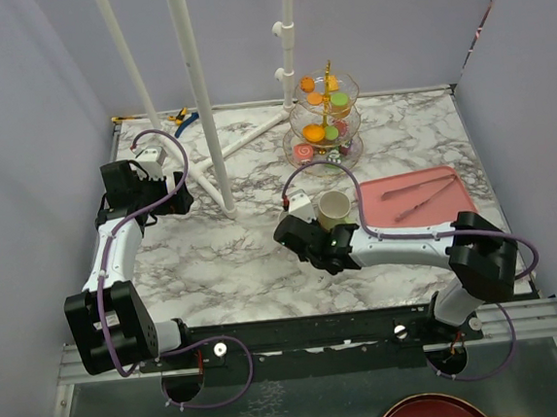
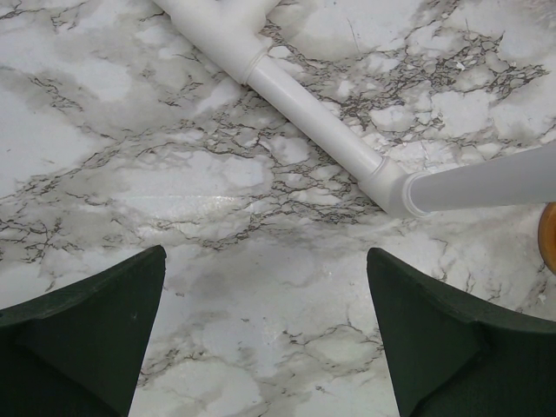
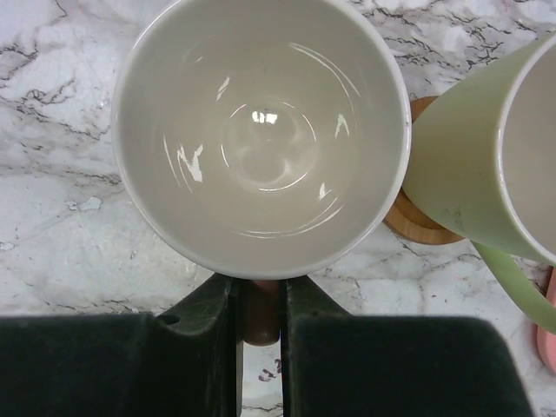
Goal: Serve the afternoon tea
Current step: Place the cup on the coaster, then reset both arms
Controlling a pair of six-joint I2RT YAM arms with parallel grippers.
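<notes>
The glass three-tier stand (image 1: 324, 117) with gold stem holds colourful macarons and cakes at the back of the table. My right gripper (image 3: 261, 304) is shut on the handle of the pink mug (image 3: 261, 130), which is white inside; in the top view this mug (image 1: 298, 207) is left of the pale-green mug (image 1: 334, 208). The pale-green mug (image 3: 486, 148) stands on a round brown coaster (image 3: 417, 221). Whether the pink mug rests on the table is hidden. My left gripper (image 2: 265, 330) is open and empty over bare marble at the far left (image 1: 175, 193).
A white pipe frame (image 2: 321, 113) stands just beyond my left gripper, with uprights in the top view (image 1: 201, 98). A brown rounded edge (image 2: 547, 236) shows at the right of the left wrist view. The flat pink tray (image 1: 454, 208) with tongs (image 1: 419, 194) lies right of the mugs.
</notes>
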